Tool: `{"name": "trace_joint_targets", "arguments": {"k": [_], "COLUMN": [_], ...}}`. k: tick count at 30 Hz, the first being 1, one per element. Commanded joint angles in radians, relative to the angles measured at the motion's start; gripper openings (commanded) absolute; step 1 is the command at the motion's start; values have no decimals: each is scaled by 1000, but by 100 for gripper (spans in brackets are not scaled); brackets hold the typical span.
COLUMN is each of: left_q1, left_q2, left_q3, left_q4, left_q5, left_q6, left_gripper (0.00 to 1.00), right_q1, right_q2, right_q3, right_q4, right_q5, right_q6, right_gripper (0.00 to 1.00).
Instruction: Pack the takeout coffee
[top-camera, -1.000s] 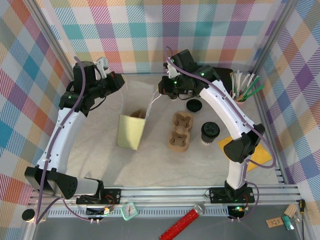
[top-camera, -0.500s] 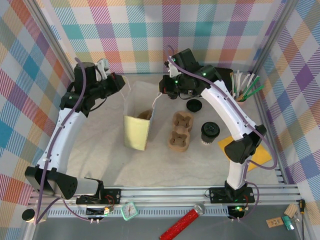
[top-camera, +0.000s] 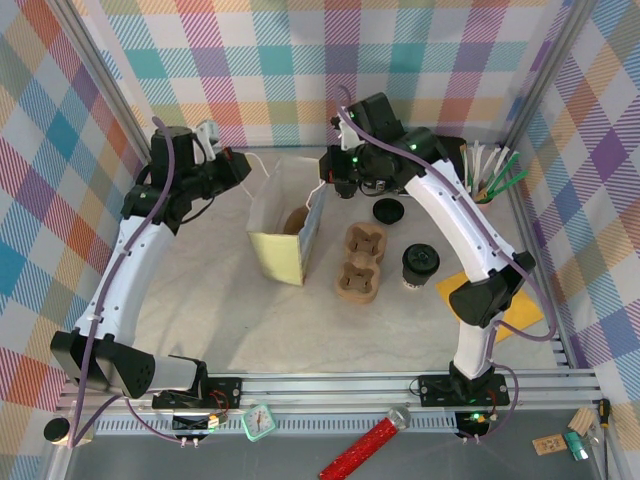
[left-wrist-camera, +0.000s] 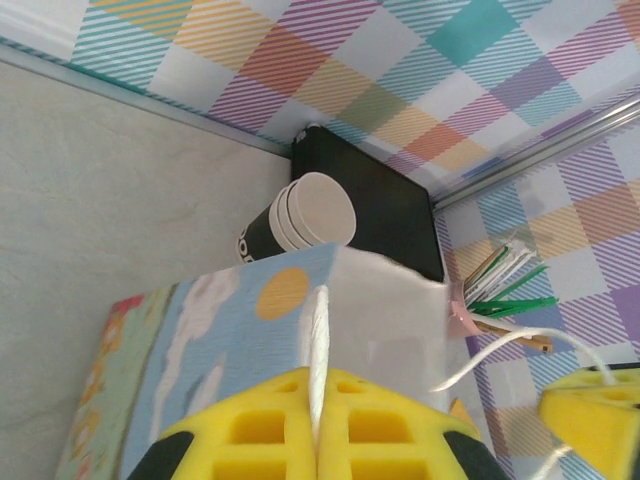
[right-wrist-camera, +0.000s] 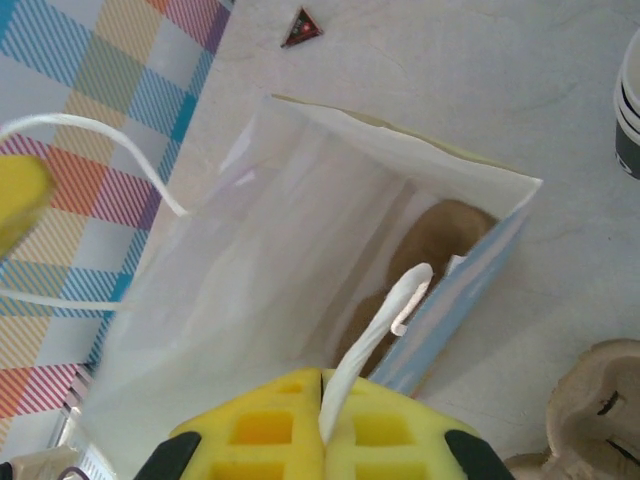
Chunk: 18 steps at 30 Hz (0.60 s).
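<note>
Tabletop (top-camera: 200, 300) pale, walls (top-camera: 300, 60) plaid; both jaws tight on white bag handles (right-wrist-camera: 370, 340).

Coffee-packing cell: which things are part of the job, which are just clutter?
Job: dark paper coffee cup with black plastic lid; printed paper bag with white string handles, held open by left gripper and right gripper.
Lying about: loose round black lid; brown pulp cup carrier; stack of lidless paper cups; pot of green and white stirrers.
</note>
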Motion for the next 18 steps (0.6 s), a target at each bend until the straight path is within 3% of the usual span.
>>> {"name": "trace_joint_targets", "arguments": {"k": [1, 11, 18], "left_q1": [-13, -10, -12], "left_q2": [-26, -21, -20], "left_q3": [67, -55, -1], "left_q4": [27, 44, 44], "left_q5": [13, -20, 5], "left_q6": [-9, 13, -4], "left_gripper": [0, 0, 0], "right_q1": [-10, -13, -12], "right_q2": [-9, -24, -37], "right_q3": [-58, 27, -68], "right_q4": [16, -16, 6], "right_q5": [9, -2, 17], "right_q6": [-5, -5, -12], "right_gripper": [0, 0, 0]}}
